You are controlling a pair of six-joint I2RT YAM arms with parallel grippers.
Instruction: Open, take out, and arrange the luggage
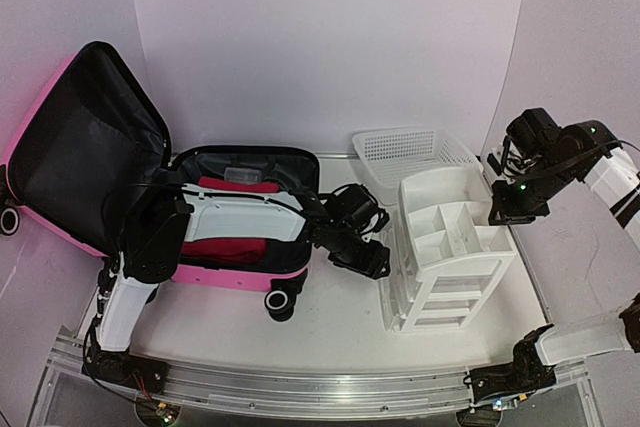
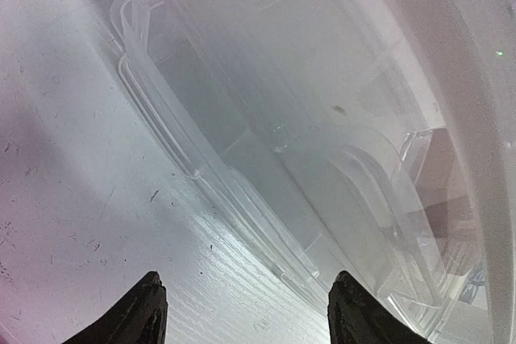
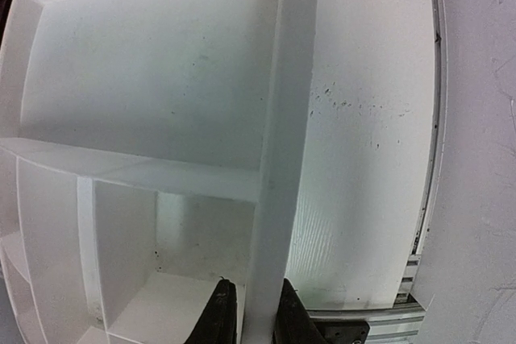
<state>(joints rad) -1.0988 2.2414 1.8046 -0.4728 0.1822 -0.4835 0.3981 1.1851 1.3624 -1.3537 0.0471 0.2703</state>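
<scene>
The luggage [image 1: 220,274] lies open; just right of it the nearer left gripper [image 1: 370,259] gapes empty; farther right, the right gripper [image 1: 503,209] seemingly pinches the organizer [image 1: 450,247]

We record a white mesh basket [image 1: 410,152] at centre right. Just in front of it a white drawer organizer [image 1: 450,247] stands on the table [image 1: 330,317], top compartments open. An aluminium rail [image 1: 330,379] runs along the bottom edge.
</scene>
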